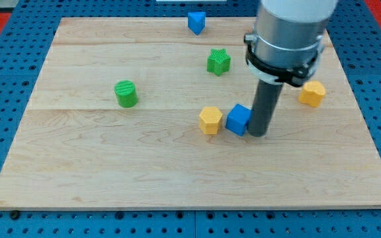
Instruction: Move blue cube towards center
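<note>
Blue cube (pixel 239 119) sits a little toward the view's right of the tabletop's (pixel 111 172) middle, and our tip (pixel 258 134) stands directly on its right side, touching it or very nearly so. We judge that placement is deliberate: a push from that side drives the cube toward the view's left, which is where the centre lies. Just beside the cube on its left is a yellow block (pixel 210 120), faceted and roughly hexagonal, with only a thin gap between the two, so a continued push would likely carry the cube into it and shove both along.

We carry no hand at all; the arm ends in a plain dark rod, so nothing opens, closes or grips, and the rod holds nothing. It can only press sideways against the cube.

Elsewhere, a green cylinder (pixel 126 93) stands well apart on the view's left, a green star-shaped block (pixel 219 61) lies above the cube, a second blue block (pixel 196 22) rests near the top edge, and another yellow block (pixel 312 93) sits at the right, partly behind the arm.
</note>
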Controlling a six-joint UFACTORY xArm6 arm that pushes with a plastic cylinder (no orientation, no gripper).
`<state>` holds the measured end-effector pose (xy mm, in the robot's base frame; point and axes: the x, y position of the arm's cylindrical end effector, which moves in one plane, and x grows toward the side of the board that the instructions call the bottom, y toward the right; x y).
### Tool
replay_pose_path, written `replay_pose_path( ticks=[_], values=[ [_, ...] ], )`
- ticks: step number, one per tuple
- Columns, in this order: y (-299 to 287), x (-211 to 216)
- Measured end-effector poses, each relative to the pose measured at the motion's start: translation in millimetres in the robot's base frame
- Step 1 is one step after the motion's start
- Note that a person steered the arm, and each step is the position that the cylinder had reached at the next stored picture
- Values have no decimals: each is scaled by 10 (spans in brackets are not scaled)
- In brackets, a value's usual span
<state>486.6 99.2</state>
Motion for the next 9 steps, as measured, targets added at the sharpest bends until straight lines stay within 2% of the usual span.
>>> replay_pose_path(
  ticks=[2,6,8,9],
  values=[
    [-203,-340],
    [-1058,-449],
    [-1759,-778],
    [-1813,-1082]
  ],
)
